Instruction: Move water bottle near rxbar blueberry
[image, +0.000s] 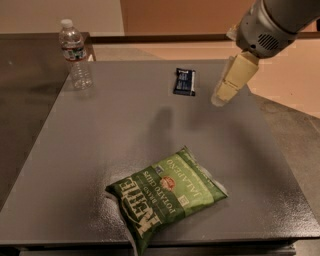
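Observation:
The water bottle (75, 52) stands upright at the far left corner of the grey table (125, 135); it is clear and ribbed, with a white cap and a dark label band. The rxbar blueberry (184, 81), a small dark blue wrapper with white print, lies flat near the table's far edge, right of centre. My gripper (223, 95) hangs from the arm at the upper right, above the table just right of the rxbar and far from the bottle. It holds nothing.
A large green Kettle jalapeño chip bag (165, 197) lies near the table's front edge. A darker surface (25, 100) adjoins the table on the left. The floor (295, 125) drops away to the right.

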